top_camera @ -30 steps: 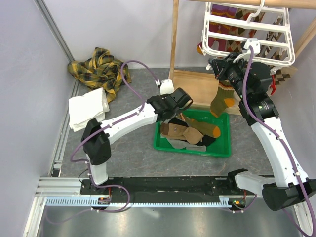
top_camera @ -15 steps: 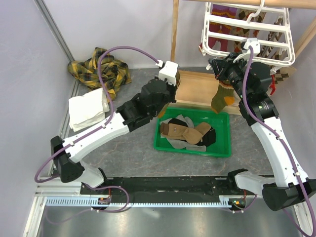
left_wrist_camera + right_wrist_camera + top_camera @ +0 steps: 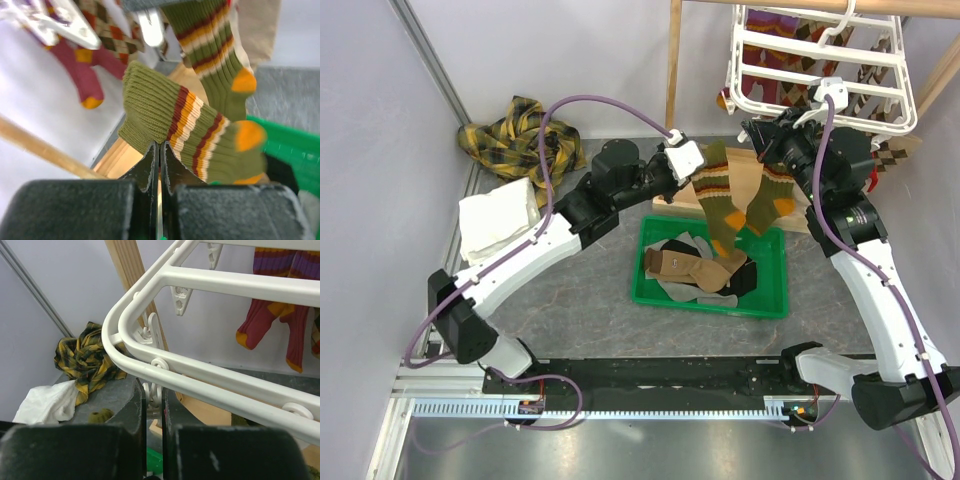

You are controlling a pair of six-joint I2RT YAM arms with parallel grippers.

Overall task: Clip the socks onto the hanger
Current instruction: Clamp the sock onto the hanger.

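Note:
My left gripper [image 3: 702, 178] is shut on the cuff of an olive sock [image 3: 722, 205] with orange heel and striped bands, which hangs above the green bin. In the left wrist view the jaws [image 3: 160, 146] pinch the ribbed cuff of this sock [image 3: 195, 132], and a matching olive sock [image 3: 210, 50] hangs just behind it. My right gripper [image 3: 761, 140] is at the white hanger's [image 3: 734, 60] near left corner. Its jaws [image 3: 154, 395] are shut on a dangling white clip [image 3: 153, 390] under the hanger's rim [image 3: 225, 382]. The second olive sock [image 3: 770, 205] hangs below that corner.
A green bin [image 3: 772, 302] holds several more socks [image 3: 695, 270]. A wooden frame [image 3: 672, 70] carries the hanger, where maroon socks [image 3: 270, 315] hang. A yellow plaid cloth [image 3: 525, 135] and a folded white towel [image 3: 498, 222] lie at the left.
My left arm has risen out of the bin with the striped olive sock and swung up and right, beside the hanging sock. The right arm has not moved.

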